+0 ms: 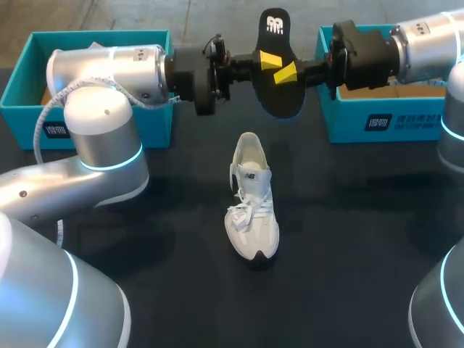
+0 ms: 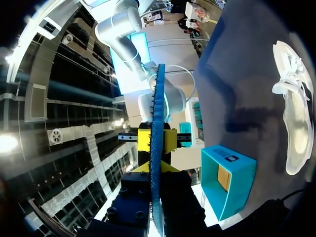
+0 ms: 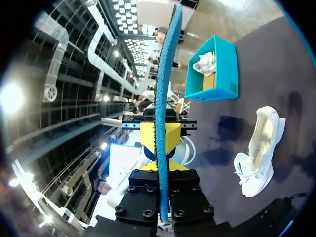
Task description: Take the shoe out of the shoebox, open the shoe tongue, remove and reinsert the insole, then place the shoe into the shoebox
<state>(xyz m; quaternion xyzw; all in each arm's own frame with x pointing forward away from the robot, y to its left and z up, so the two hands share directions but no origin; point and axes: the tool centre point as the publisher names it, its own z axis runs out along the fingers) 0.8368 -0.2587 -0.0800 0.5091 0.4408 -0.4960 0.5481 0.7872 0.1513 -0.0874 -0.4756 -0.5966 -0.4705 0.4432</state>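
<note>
Because the reinsertion turns on how the insole lies to the shoe, we fix that relation first.

Head view: the insole (image 1: 279, 90) hangs in the air beyond the heel of the shoe (image 1: 252, 210). Its long axis runs roughly in line with the shoe's, with the broad forefoot end toward the shoe's heel. The left fingers (image 1: 270, 59) and the right fingers (image 1: 286, 72) meet at its middle, each pair pinching it. We judge neither arm nearer the shoe. The shoe is white, laced and dark-soled at the toe, and it stands upright on the surface (image 1: 362, 246) with its opening upward. The left shoebox (image 1: 22, 109) and the right shoebox (image 1: 377, 123), both teal cardboard, flank the shoe.

Left wrist view: the insole shows edge-on as a thin blue sheet clamped between the left fingers. The shoe lies well apart from it.

Right wrist view: the same thin edge is clamped between the right fingers. Beyond the shoe, the left shoebox holds a second shoe (image 3: 206, 63), also white.
</note>
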